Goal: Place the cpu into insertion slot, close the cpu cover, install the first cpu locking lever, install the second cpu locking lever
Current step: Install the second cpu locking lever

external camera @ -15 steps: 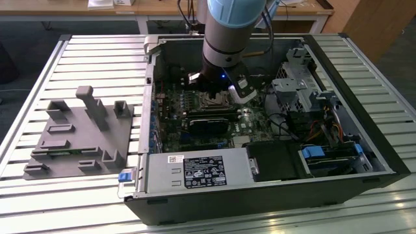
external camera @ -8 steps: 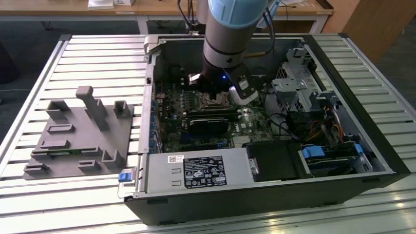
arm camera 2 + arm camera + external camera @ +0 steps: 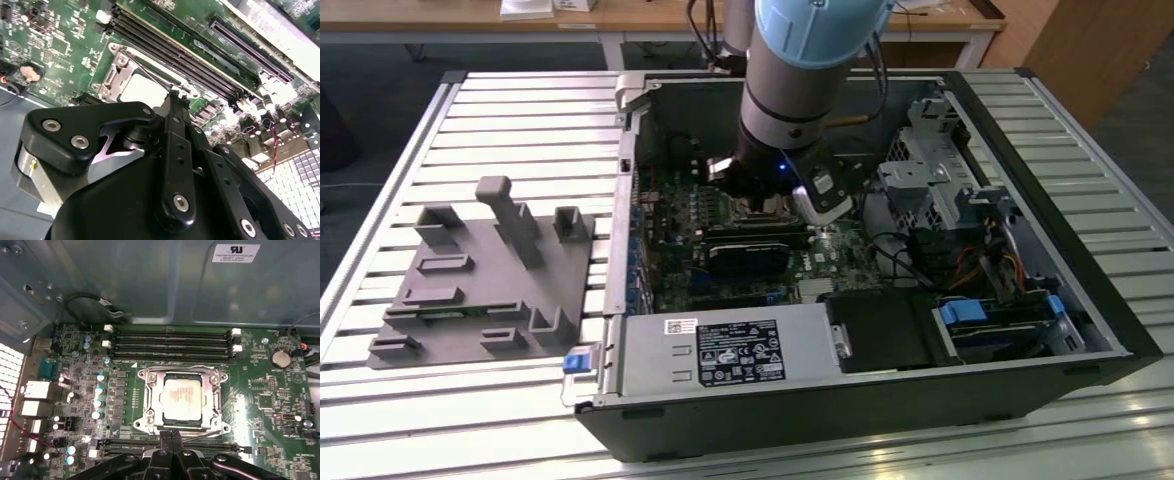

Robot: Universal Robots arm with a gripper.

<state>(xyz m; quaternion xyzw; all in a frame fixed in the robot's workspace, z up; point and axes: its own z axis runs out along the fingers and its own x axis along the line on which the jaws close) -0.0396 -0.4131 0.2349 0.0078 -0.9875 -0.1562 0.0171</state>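
The cpu (image 3: 182, 392) lies flat in the insertion slot (image 3: 145, 427) on the green board, its pale metal top showing through the window of the cpu cover (image 3: 150, 407). The cover is folded down over it. A thin wire locking lever (image 3: 202, 435) runs along the socket edge nearest my gripper (image 3: 171, 436), whose two black fingers are shut together with their tips at that edge. The second wrist view shows the gripper (image 3: 176, 95) at the socket rim beside the cpu (image 3: 141, 90), the cover (image 3: 111, 75) and a lever wire (image 3: 150, 75). In the exterior view the gripper (image 3: 767, 205) is low inside the open computer case.
Black memory slots (image 3: 170, 342) run beside the socket, and a coin cell (image 3: 280, 358) sits on the board. A black card (image 3: 754, 250), a power supply (image 3: 720, 350) and a drive cage (image 3: 927, 170) crowd the case. A grey fixture (image 3: 480, 270) stands on the slatted table.
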